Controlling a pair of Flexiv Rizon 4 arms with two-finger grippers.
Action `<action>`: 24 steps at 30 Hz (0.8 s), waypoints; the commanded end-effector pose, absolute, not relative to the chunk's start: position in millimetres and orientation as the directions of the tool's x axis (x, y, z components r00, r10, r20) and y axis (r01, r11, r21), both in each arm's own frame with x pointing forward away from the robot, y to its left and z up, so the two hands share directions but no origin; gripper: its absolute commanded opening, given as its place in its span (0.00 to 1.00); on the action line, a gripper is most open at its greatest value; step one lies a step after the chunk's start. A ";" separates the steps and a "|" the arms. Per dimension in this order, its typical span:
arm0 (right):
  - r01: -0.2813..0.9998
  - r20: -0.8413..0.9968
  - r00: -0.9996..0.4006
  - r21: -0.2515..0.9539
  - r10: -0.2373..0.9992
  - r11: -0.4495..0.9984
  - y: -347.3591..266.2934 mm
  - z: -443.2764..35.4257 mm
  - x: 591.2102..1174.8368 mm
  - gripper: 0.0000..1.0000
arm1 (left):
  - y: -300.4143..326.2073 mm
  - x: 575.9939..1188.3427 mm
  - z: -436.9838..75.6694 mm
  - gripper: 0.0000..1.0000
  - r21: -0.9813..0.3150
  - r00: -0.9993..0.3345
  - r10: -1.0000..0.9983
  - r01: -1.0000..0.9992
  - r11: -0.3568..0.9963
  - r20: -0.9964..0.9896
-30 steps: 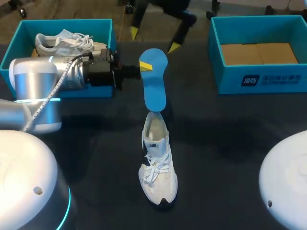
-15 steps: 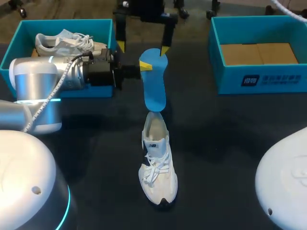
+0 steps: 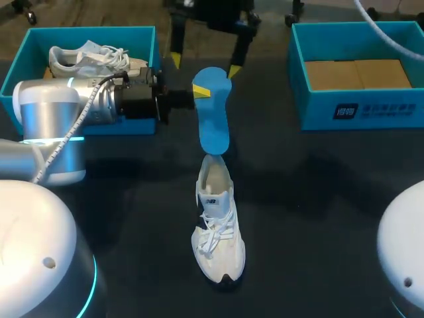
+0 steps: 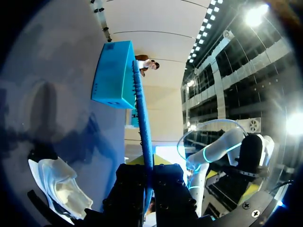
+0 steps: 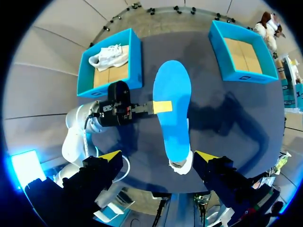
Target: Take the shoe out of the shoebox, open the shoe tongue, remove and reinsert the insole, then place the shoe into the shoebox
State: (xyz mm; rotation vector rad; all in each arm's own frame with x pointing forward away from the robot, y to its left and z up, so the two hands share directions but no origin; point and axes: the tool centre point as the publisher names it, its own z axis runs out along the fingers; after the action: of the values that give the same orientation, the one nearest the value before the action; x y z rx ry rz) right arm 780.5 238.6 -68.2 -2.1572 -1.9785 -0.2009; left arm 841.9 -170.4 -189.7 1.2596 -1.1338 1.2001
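Open dark table [image 3: 318, 199] lies on all sides of the white shoe [image 3: 217, 225], which stands upright at mid-table, toe towards the robot, well apart from both boxes. The left shoebox [image 3: 86, 33] sits at the far left edge and holds a second white shoe [image 3: 93, 59]; the left arm's wrist lies across its front wall. The right shoebox [image 3: 358, 109] sits at the far right edge, showing only a cardboard floor. The blue insole [image 3: 213, 109] hangs between the boxes, its near end over the shoe's heel opening; contact there cannot be determined. The left gripper [image 3: 199, 91] is clamped on the insole near its far end, and the left wrist view shows the insole edge-on, pinched between both fingers. The right gripper [image 3: 205, 63] hovers at the table's far side above the insole's far end, fingers spread wide, one yellow tip to either side, holding nothing and touching nothing.
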 end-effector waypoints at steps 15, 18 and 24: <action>0.993 0.785 0.109 -0.116 0.610 -0.028 167.6 -77.3 785.1 1.00 | -170.1 841.4 -190.0 0.00 0.062 0.061 0.012 -0.997 -0.041 0.998; 0.990 0.813 0.121 -0.138 0.569 -0.013 161.2 -83.6 786.5 1.00 | -170.1 841.4 -190.0 0.00 0.062 0.061 0.012 -0.997 -0.041 0.998; 0.994 0.873 0.100 -0.109 0.477 -0.007 151.5 -92.7 787.9 1.00 | -170.1 841.4 -190.0 0.00 0.062 0.061 0.012 -0.997 -0.041 0.998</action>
State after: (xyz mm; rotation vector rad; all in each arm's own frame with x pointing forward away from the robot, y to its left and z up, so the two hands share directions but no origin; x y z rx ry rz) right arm 793.1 157.0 -86.5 -1.8349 -1.7651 -0.5051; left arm 841.8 -170.6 -189.8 1.2593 -1.1338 1.2006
